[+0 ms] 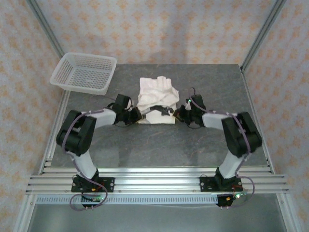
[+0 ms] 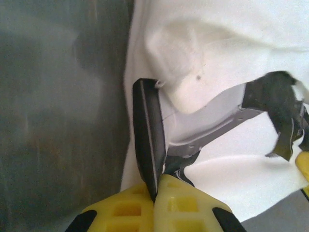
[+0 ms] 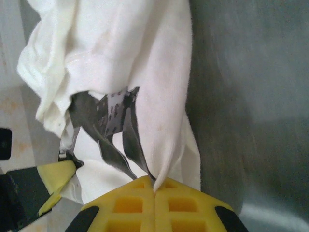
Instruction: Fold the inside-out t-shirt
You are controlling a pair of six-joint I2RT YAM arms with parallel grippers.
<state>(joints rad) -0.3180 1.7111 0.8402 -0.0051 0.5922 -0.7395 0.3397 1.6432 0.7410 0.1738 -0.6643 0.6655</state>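
Note:
The cream-white t-shirt (image 1: 156, 95) lies bunched and wrinkled in the middle of the table. Its near edge lies flat on the table. My left gripper (image 1: 139, 116) is at the shirt's near left corner and my right gripper (image 1: 176, 112) at its near right corner. In the left wrist view my left gripper (image 2: 157, 186) is shut on a dark band of the t-shirt (image 2: 231, 43). In the right wrist view my right gripper (image 3: 154, 186) is shut on a white fold of the t-shirt (image 3: 145, 53), with grey tags (image 3: 112, 115) hanging beside it.
A white plastic mesh basket (image 1: 58, 77) stands at the back left corner of the dark grey table (image 1: 159, 145). Metal frame posts (image 1: 259, 36) rise at the back corners. Bare tabletop stretches between the shirt and the arm bases.

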